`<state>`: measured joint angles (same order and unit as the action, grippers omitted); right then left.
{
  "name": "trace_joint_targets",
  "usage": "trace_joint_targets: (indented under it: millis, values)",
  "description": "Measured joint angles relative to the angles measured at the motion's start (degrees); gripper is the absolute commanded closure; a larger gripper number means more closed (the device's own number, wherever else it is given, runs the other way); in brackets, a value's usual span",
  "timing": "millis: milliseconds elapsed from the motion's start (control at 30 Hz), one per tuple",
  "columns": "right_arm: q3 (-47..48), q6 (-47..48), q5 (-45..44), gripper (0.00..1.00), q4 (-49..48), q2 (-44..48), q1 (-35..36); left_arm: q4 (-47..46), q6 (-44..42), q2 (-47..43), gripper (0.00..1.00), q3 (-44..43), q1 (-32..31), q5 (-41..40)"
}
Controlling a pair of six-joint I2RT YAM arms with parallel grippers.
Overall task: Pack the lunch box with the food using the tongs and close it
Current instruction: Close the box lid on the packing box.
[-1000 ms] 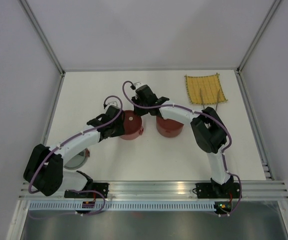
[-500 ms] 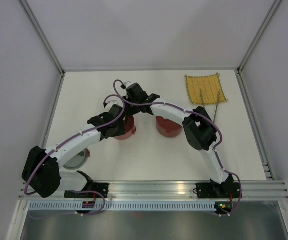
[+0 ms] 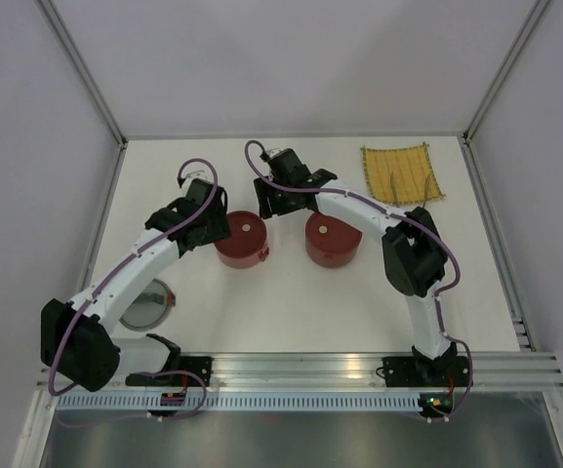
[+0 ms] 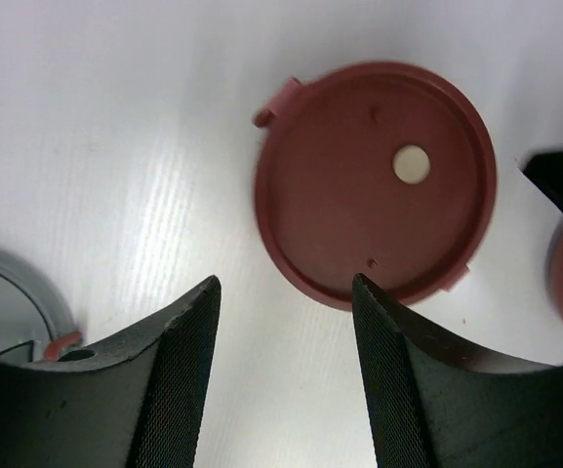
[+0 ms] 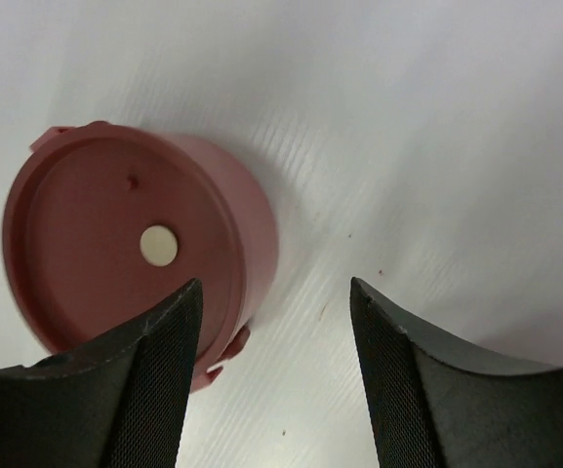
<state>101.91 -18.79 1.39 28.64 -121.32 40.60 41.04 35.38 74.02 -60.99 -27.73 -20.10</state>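
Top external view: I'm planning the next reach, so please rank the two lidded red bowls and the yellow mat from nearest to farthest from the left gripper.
1. The left lidded bowl, just to the right of the left gripper.
2. The right lidded bowl, farther right, beside the first bowl.
3. The yellow mat, at the far right back.

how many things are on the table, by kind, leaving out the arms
red closed bowls: 2 (left, right)
steel-lined round piece, partly hidden by the left arm: 1
yellow mat: 1
tongs, thin and faint at the mat's right side: 1
total: 5
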Motion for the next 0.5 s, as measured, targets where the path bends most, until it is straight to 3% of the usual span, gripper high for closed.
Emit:
trace_joint_targets:
  millis: [200,500]
  values:
    - [-6.9,-3.3,0.9,0.33,-1.6,7.6,0.1,-3.3,-3.5,-1.6,0.38,1.3,10.0,3.8]
    - [-19.7,-10.9,2.4,0.34,-7.1,10.9,1.3,-11.8,-9.6,2.4,0.40,3.0,14.4,12.0]
